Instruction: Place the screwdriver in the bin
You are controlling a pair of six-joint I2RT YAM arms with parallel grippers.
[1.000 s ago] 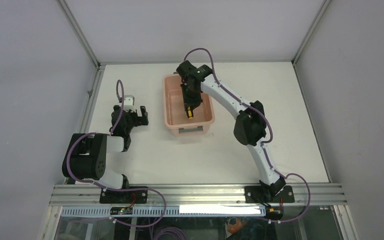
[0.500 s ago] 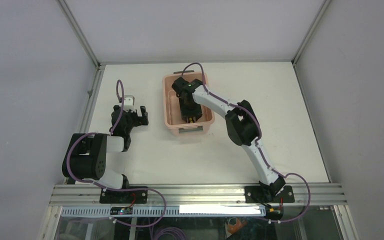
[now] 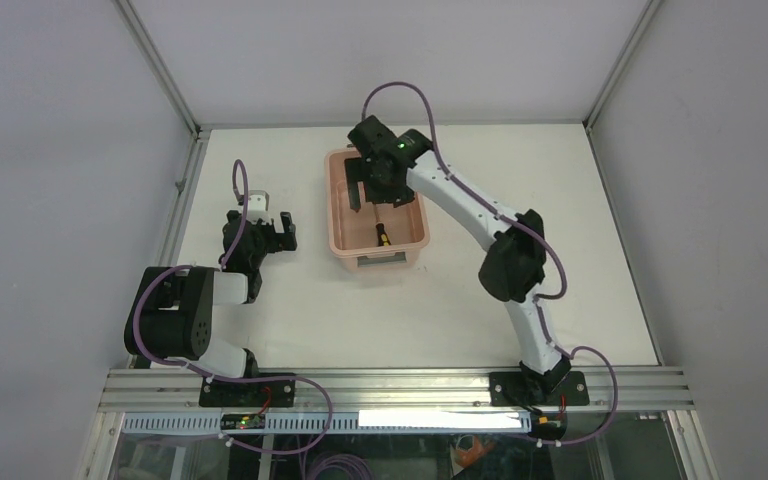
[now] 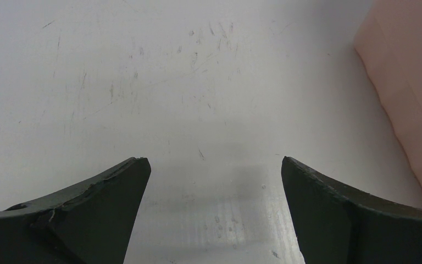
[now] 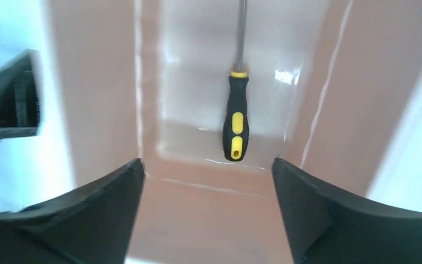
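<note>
The screwdriver (image 3: pixel 381 233) lies loose on the floor of the salmon-pink bin (image 3: pixel 331 212), toward its near end. In the right wrist view its yellow-and-black handle (image 5: pixel 236 120) points at me and the thin shaft runs away along the bin floor (image 5: pixel 198 66). My right gripper (image 3: pixel 376 198) hangs open above the bin's far half, holding nothing, and its jaws (image 5: pixel 207 163) stand wide. My left gripper (image 3: pixel 273 226) rests open over the bare table, left of the bin, with nothing between its fingers (image 4: pixel 215 160).
The bin's outer wall (image 4: pixel 412 88) shows at the right edge of the left wrist view. White enclosure walls and an aluminium frame (image 3: pixel 185 190) border the table. A metal rail (image 3: pixel 390 385) carrying both arm bases runs along the near edge.
My right gripper dipped into the bin with the screwdriver, opened and let it go, then rose toward the bin's far end. The left arm has not moved.
</note>
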